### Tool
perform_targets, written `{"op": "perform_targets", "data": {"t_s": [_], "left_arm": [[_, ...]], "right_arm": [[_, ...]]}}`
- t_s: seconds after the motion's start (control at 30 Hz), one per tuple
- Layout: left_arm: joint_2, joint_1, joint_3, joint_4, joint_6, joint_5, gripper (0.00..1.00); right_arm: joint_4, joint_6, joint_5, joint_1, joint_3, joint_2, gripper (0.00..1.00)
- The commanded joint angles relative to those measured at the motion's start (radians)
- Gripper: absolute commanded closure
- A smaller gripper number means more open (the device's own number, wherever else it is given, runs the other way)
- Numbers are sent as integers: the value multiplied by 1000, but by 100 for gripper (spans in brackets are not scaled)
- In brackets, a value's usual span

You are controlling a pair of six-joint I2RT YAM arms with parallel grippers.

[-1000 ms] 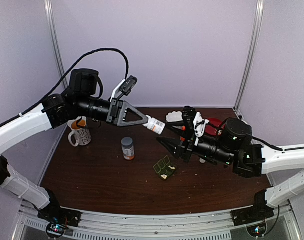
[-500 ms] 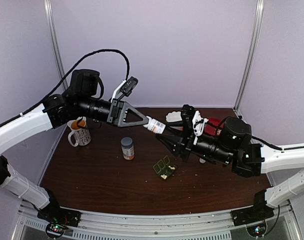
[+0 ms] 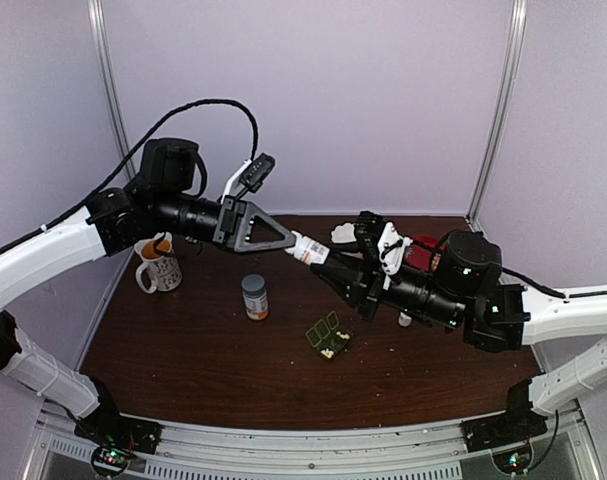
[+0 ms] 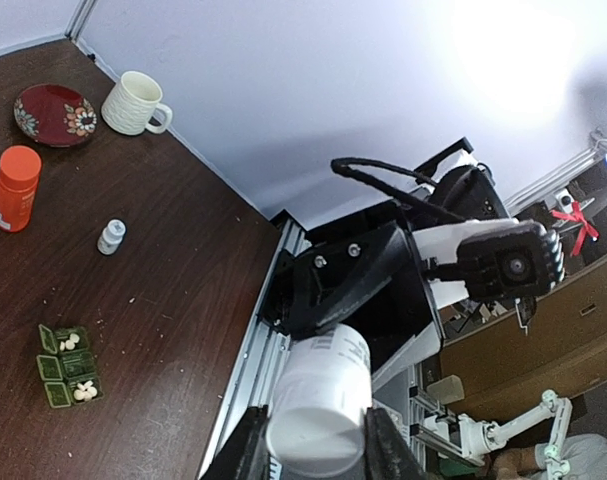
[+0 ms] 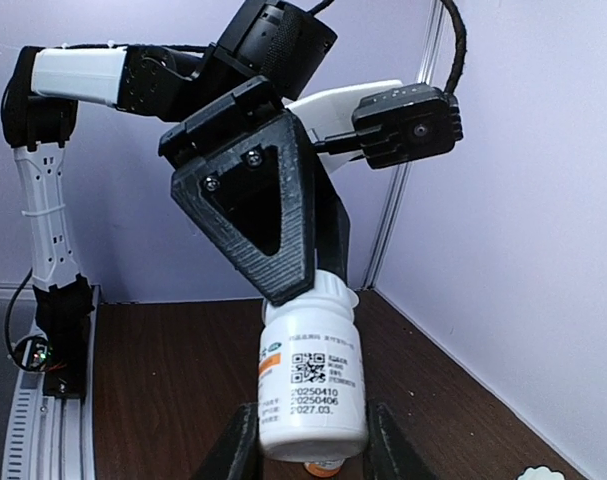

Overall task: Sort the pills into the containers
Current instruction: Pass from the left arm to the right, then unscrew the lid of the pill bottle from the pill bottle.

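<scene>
A white labelled bottle (image 3: 310,251) hangs in the air between both arms, above the table's middle. My left gripper (image 3: 295,244) is shut on its cap end, seen in the left wrist view (image 4: 316,445) round the bottle (image 4: 323,400). My right gripper (image 3: 323,268) has its fingers against both sides of the bottle's base (image 5: 311,385), seen in the right wrist view (image 5: 311,440). The dark-green pill box (image 3: 328,337) lies open on the table below. Whitish pills (image 4: 71,341) lie in two of its cells (image 4: 49,367).
A grey-capped bottle (image 3: 254,297) stands left of the box. A patterned mug (image 3: 158,265) is at far left. An orange bottle (image 4: 17,187), a small white vial (image 4: 111,236), a red plate (image 4: 54,113) and a cream mug (image 4: 133,103) are on the right side.
My right gripper has closed until its fingers flank the bottle's base. My left gripper has held the bottle nearly still.
</scene>
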Motion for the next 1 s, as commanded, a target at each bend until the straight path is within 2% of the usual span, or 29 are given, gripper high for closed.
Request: {"op": "perform_targets", "data": {"t_s": [0.0, 0.07, 0.17, 0.2, 0.3, 0.33, 0.4, 0.47, 0.5, 0.57, 0.67, 0.8, 0.9, 0.97], "left_arm": [[36, -6, -26, 51, -143, 53, 100], [24, -2, -62, 108, -239, 67, 100], [-4, -1, -167, 367, -480, 108, 100], [-13, -1, -186, 408, -528, 117, 100], [-34, -1, -168, 343, -527, 110, 97], [-39, -1, -153, 294, -508, 101, 90], [-48, -1, -124, 253, -460, 81, 65], [-64, 2, -82, 186, -358, 38, 34], [-74, 4, -61, 123, -289, 14, 22], [-91, 18, -25, 46, -160, -35, 11], [-120, 43, -19, 36, -3, -90, 5], [-180, 48, -53, 122, 266, -182, 5], [-242, 48, -129, 250, 491, -253, 3], [-282, 48, -233, 386, 676, -187, 3]], "right_arm": [[-95, -262, 53, 36, 51, 11, 91], [-110, -400, 96, 61, 50, 15, 91], [-114, -592, 187, 115, 51, 35, 92], [-119, -630, 207, 127, 55, 41, 92], [-138, -689, 237, 150, 68, 56, 93], [-138, -686, 243, 151, 71, 57, 94], [-124, -620, 244, 153, 72, 49, 94], [-109, -527, 230, 148, 72, 29, 96], [-110, -476, 215, 145, 71, 17, 97], [-110, -375, 180, 138, 66, -8, 99], [-95, -225, 127, 129, 36, -46, 100], [-66, -33, 40, 104, -8, -82, 100], [-87, 69, -13, 85, -18, -86, 100], [-99, 132, -22, 75, -31, -88, 100]]}}
